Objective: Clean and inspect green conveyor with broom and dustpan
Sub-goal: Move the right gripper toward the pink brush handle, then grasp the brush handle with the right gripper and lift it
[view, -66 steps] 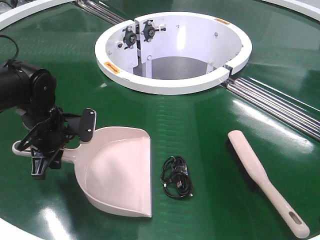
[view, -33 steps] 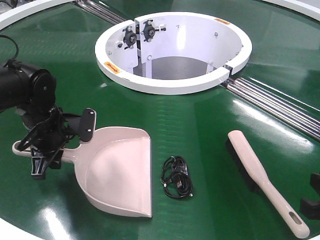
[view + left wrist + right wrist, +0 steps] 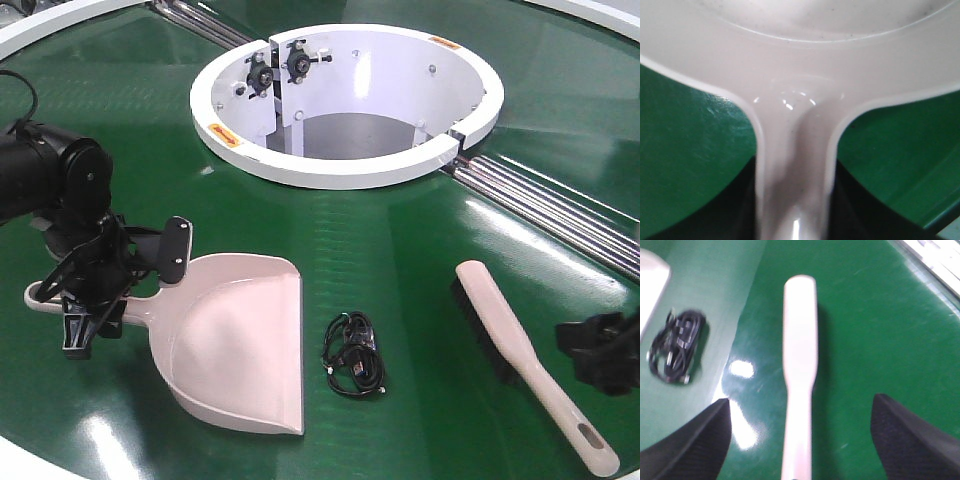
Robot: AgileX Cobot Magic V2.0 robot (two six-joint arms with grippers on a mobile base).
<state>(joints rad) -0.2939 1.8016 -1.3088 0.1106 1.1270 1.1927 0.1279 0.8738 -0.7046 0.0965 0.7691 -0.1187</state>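
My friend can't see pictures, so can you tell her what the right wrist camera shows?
A pale broom lies on the green conveyor, its handle pointing between the wide-open black fingers of the right tool. A coiled black cable lies to its left.

Green conveyor (image 3: pixel 420 250) carries everything. Ring opening (image 3: pixel 340 172) sits far middle, and steel rods (image 3: pixel 545 205) run from its right side out to the right edge.

Near side, left to right: dustpan (image 3: pixel 235 345), cable bundle (image 3: pixel 353 356), broom (image 3: pixel 505 330), all flat on the belt and apart from one another. Dustpan mouth faces the cable, handle points left, left gripper (image 3: pixel 95 295) astride the handle. Broom's handle end points near-right, with right gripper (image 3: pixel 582 355) just right of it, not touching.
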